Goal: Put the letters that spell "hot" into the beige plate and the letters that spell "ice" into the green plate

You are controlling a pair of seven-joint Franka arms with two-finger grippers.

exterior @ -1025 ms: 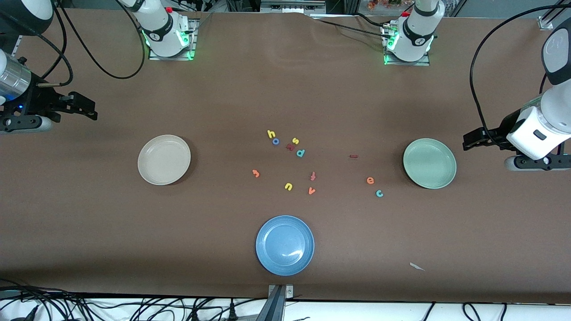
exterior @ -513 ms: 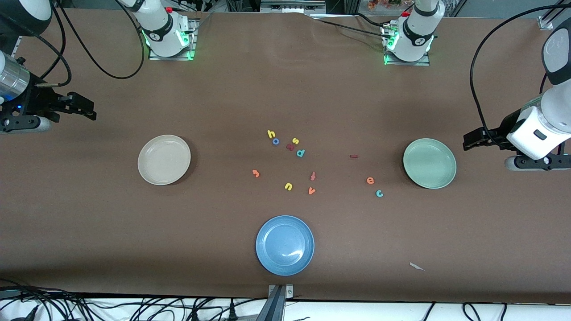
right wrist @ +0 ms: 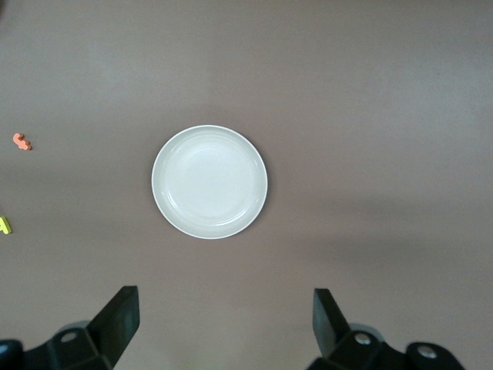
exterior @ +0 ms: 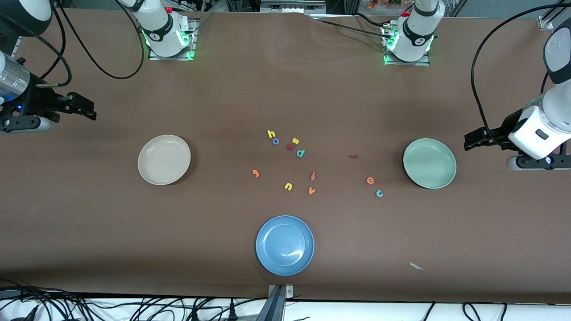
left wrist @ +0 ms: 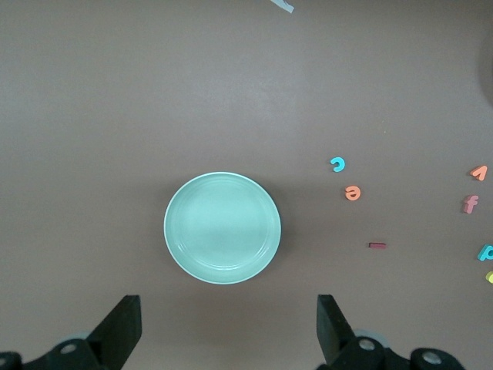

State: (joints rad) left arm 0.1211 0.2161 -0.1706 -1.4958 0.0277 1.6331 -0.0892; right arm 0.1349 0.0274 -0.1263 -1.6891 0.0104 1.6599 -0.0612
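Letters (exterior: 292,162) scattered mid-table between beige plate (exterior: 164,159), green plate (exterior: 429,163)

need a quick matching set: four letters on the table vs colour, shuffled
Letters:
1. "h"
2. "o"
3. "e"
4. "c"

Colours:
A. teal
B. orange
C. yellow
D. blue

Pairs: 1-C, 2-D, 3-B, 4-A
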